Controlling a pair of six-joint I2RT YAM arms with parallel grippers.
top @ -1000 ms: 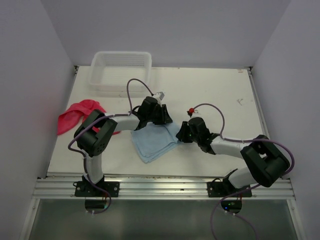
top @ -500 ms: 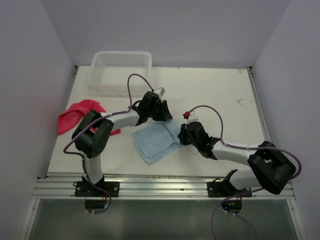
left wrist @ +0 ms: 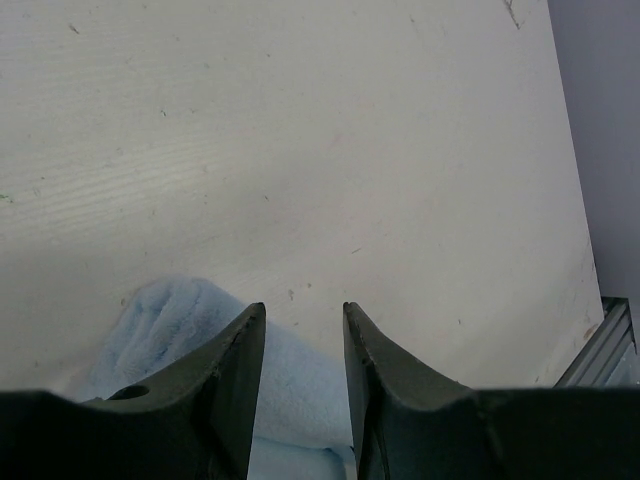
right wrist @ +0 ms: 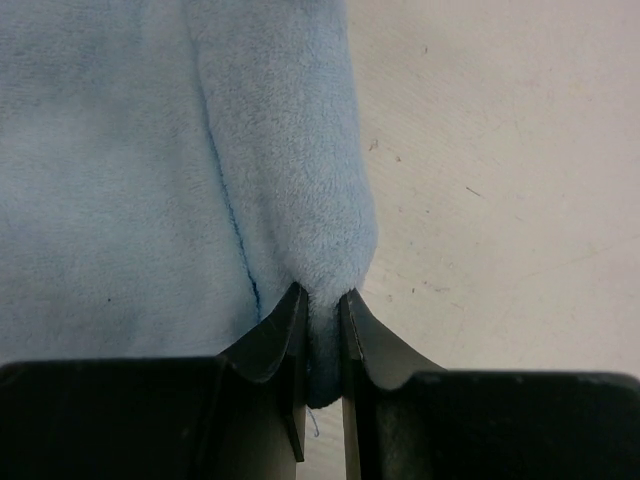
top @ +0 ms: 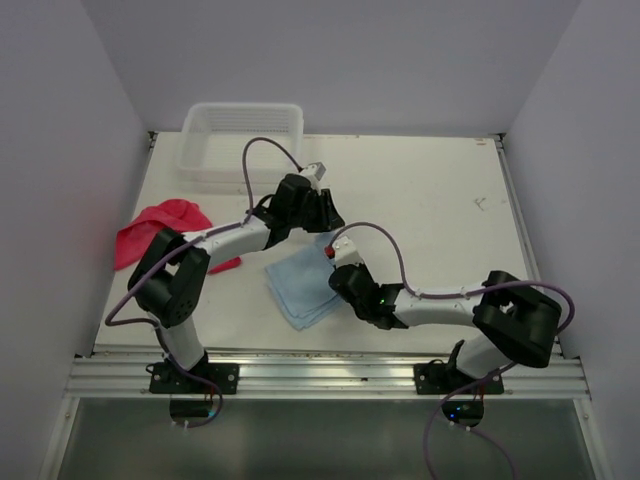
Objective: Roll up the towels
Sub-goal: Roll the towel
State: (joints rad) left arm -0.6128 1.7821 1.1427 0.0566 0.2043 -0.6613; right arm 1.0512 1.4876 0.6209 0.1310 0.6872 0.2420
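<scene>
A light blue towel lies partly folded on the table between the arms. My right gripper is shut on a bunched fold of its right edge; in the right wrist view the jaws pinch the plush cloth low over the table. My left gripper is open at the towel's far corner. In the left wrist view its fingers hover above the towel, with that corner to their left. A red towel lies crumpled at the table's left edge.
A white plastic basket stands at the far left of the table. White walls close in the table on the left, right and back. A metal rail runs along the near edge.
My right gripper has turned and risen slightly with the towel's right edge in it. My left gripper has drawn slightly away toward the far side.
</scene>
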